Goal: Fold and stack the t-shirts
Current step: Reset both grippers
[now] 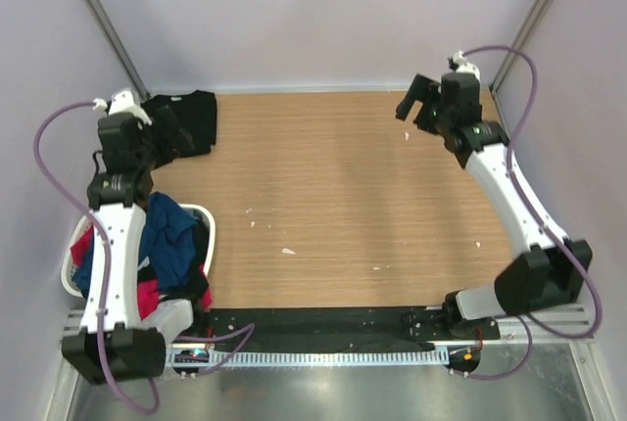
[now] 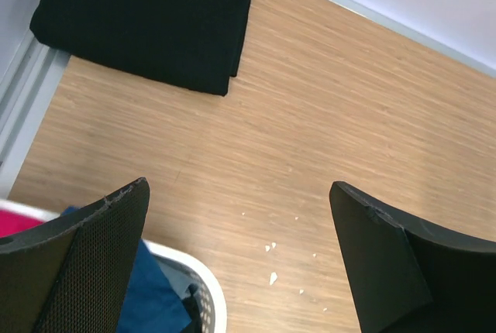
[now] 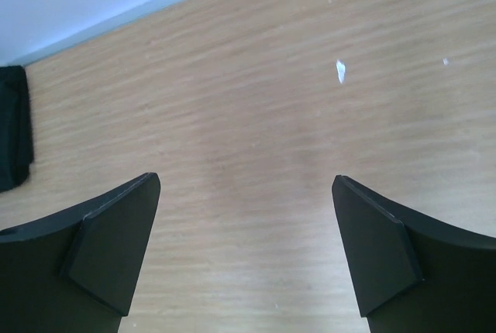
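Note:
A black t-shirt (image 1: 194,116) lies folded in the table's far left corner, and the left wrist view shows it as a flat rectangle (image 2: 147,15). A navy blue t-shirt (image 1: 168,235) and a red-pink one (image 1: 147,296) are bunched in the white laundry basket (image 1: 204,217) at the left edge. My left gripper (image 1: 174,139) hangs open between the basket and the black shirt, with nothing between its fingers (image 2: 240,217). Over the far right of the table, my right gripper (image 1: 411,106) is open above bare wood (image 3: 246,193).
The basket's rim (image 2: 208,290) and the navy cloth (image 2: 151,298) sit just under my left finger. Small white scraps (image 3: 339,71) dot the wooden table (image 1: 343,196). Lilac walls close in the back and sides. A black strip runs along the near edge (image 1: 323,321).

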